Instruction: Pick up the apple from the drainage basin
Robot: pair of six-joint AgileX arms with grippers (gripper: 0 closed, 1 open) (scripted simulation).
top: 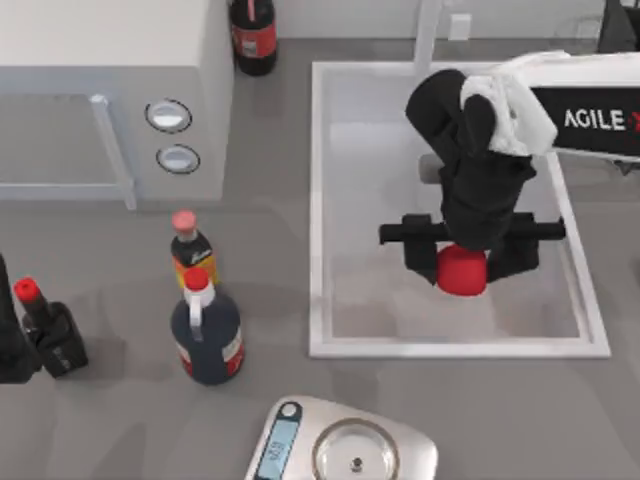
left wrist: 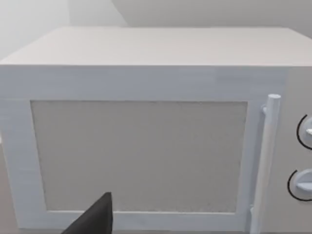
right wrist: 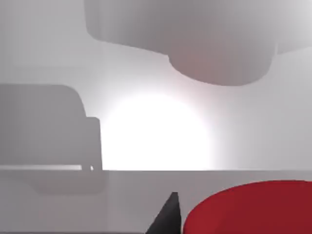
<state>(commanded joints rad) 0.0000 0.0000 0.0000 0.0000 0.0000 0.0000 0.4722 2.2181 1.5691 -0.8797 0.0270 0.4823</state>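
The bright-red apple (top: 462,270) is in the white drainage basin (top: 318,200), towards its front right. My right gripper (top: 466,258) reaches down over it from the right, its black fingers pressed against both sides of the apple, shut on it. In the right wrist view the apple (right wrist: 248,207) sits close, with one dark fingertip (right wrist: 168,217) against its side and the basin's pale wall behind. My left arm (top: 8,345) is parked at the table's left edge with its gripper open. One of its fingers (left wrist: 95,219) shows in the left wrist view.
A white microwave-like box (top: 110,90) with two knobs fills the back left. On the table left of the basin stand an orange-label bottle (top: 190,250), a dark blue bottle (top: 205,330) and a small black bottle (top: 48,330). A cola bottle (top: 252,35) stands at the back. A kitchen scale (top: 345,445) sits at the front.
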